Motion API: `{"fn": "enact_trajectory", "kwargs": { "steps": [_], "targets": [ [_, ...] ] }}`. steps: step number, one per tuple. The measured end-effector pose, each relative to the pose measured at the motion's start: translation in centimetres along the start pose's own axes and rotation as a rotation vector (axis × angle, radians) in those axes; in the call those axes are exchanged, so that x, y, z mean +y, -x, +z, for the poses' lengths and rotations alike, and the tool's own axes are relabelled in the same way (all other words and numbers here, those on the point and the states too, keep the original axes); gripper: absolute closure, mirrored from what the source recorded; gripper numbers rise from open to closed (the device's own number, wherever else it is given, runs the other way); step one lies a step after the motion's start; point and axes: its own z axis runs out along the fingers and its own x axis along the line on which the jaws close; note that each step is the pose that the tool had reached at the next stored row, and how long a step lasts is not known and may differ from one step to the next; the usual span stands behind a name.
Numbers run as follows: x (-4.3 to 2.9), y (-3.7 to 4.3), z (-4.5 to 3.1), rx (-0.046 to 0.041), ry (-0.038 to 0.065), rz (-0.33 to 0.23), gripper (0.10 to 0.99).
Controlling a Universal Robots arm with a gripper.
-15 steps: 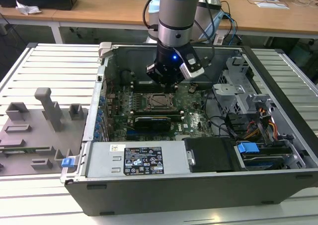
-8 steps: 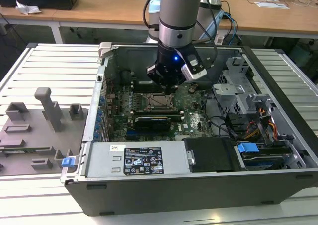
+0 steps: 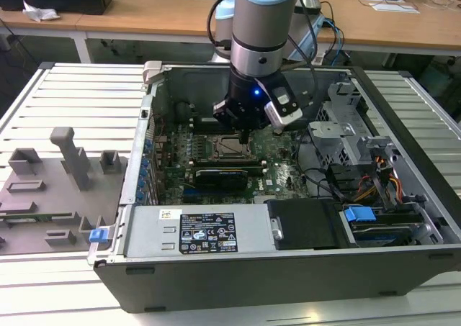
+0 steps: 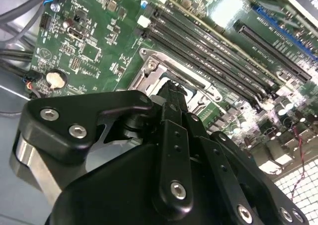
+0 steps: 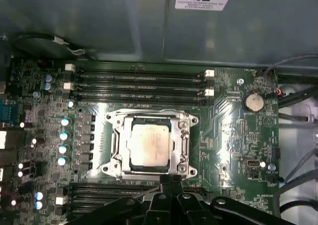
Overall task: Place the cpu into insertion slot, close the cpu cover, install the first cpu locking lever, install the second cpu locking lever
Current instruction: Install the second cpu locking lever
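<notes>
In the exterior view, a white-printed black label (image 3: 207,234) marks the open computer case (image 3: 403,265) on a slatted grey table (image 3: 65,99); wooden desks stand behind. The gripper (image 3: 243,140) hangs over the insertion slot (image 3: 229,147). In the second wrist view, its fingers (image 4: 171,103) are pressed together, holding nothing. In the first wrist view, the cpu (image 5: 150,144) lies in the socket with the cpu cover (image 5: 149,119) closed around it.

The motherboard (image 5: 233,135) is green with fine pale traces, and the cpu (image 5: 150,145) has a dull silvery-grey top inside the shiny silver cpu cover (image 5: 115,135). The memory slots (image 5: 139,84) are black with white end clips. The gripper (image 4: 171,93) is matt black with silver screws.
</notes>
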Motion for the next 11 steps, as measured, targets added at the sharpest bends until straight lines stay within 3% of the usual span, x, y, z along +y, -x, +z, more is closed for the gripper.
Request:
{"fn": "enact_trajectory", "kwargs": {
  "steps": [2, 3, 5, 7, 11],
  "targets": [
    [-0.36, -0.01, 0.04, 0.0035, 0.020, 0.001, 0.980],
    [-0.47, -0.02, 0.06, 0.0034, 0.024, 0.001, 0.980],
    [-0.73, -0.02, 0.15, 0.0032, 0.027, 0.001, 0.980],
    [-1.42, -0.08, 0.23, 0.0033, 0.029, 0.001, 0.980],
    [-1.63, -0.61, 0.33, 0.0033, 0.029, 0.001, 0.980]
  ]
}}
